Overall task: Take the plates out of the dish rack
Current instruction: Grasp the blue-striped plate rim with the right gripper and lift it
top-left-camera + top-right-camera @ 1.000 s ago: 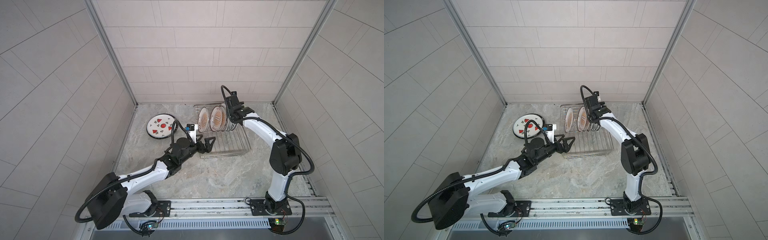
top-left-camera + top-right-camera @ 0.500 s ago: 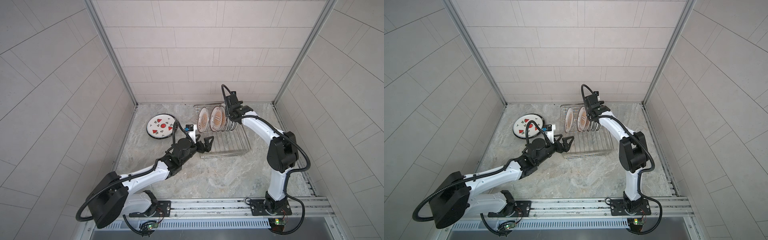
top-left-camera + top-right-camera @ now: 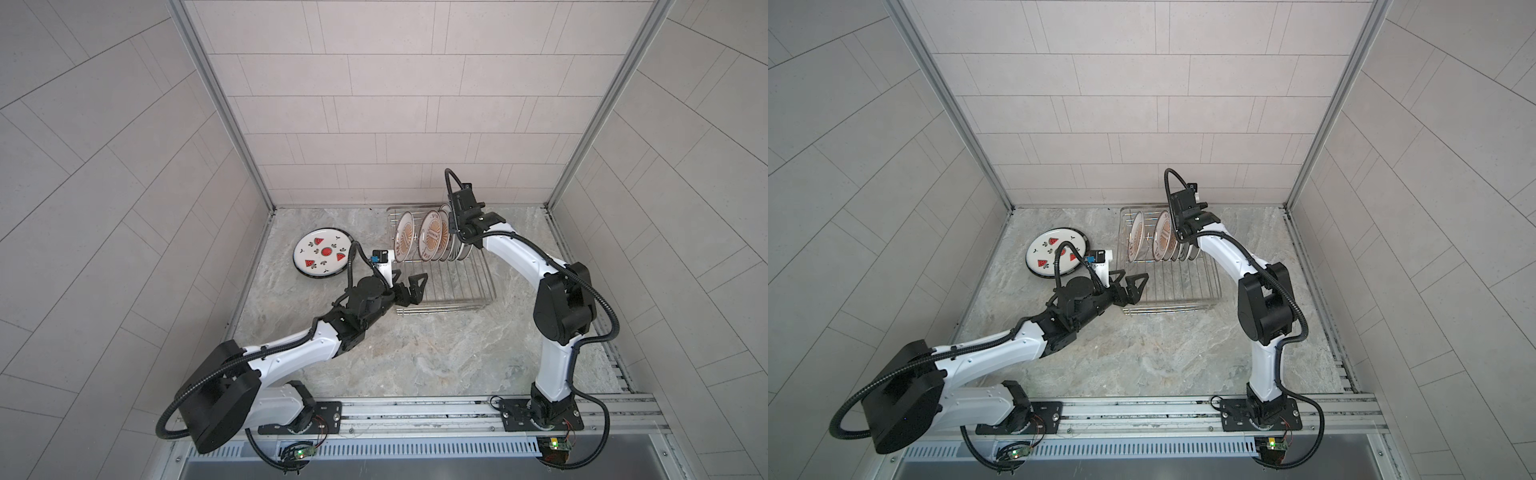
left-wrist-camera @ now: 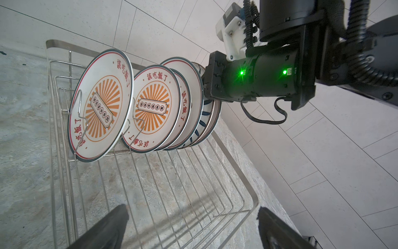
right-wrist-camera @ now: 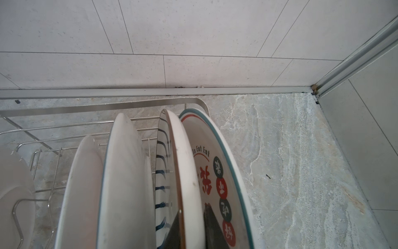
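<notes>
Right gripper (image 5: 192, 210): pinching striped plate (image 5: 162, 172) | left gripper (image 3: 411, 282): spread, empty | lift your plate straight up, clear of rack (image 3: 457, 286).

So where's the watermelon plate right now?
In both top views the watermelon plate lies flat on the table, left of the dish rack, just beyond the open left gripper.

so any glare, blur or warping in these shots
Both top views: wall tiles splay outward, wide lens. Left wrist view: green LEDs flare on the right arm, a soft, broad shadow lies under the dish rack. Right wrist view: nearest plates slightly soft.
</notes>
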{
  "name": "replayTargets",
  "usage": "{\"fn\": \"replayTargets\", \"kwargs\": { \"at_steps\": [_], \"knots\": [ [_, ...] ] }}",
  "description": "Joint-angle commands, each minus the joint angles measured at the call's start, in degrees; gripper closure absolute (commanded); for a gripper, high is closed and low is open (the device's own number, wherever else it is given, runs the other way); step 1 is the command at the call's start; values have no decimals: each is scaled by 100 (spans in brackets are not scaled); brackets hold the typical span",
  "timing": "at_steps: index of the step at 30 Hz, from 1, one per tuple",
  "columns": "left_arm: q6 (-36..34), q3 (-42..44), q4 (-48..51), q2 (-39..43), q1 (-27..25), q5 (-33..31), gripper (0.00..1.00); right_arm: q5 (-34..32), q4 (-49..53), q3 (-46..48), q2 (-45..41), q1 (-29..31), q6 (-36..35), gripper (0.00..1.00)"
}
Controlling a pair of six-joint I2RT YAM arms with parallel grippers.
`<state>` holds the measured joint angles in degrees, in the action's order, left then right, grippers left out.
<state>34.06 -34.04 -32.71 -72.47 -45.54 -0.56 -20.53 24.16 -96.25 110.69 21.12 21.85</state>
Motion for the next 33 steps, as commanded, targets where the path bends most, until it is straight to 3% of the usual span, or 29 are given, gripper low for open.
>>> {"fn": "replayTargets", "kwargs": {
  "at_steps": [1,7,16,22,33],
  "knots": [
    [29,-33,-115,-25,-35,24,0,67,-40,124,154,-6,223,78],
    [51,-23,-154,-48,-34,-56,0,24,-259,262,35,-5,98,88],
    [14,37,-155,-9,-25,-238,0,-197,-456,319,-417,78,-180,92],
    [0,103,-82,153,-25,-345,0,-700,-452,421,-845,290,-447,93],
    [8,108,-70,187,-25,-279,0,-828,-505,941,-1732,356,-581,94]
  ]
}}
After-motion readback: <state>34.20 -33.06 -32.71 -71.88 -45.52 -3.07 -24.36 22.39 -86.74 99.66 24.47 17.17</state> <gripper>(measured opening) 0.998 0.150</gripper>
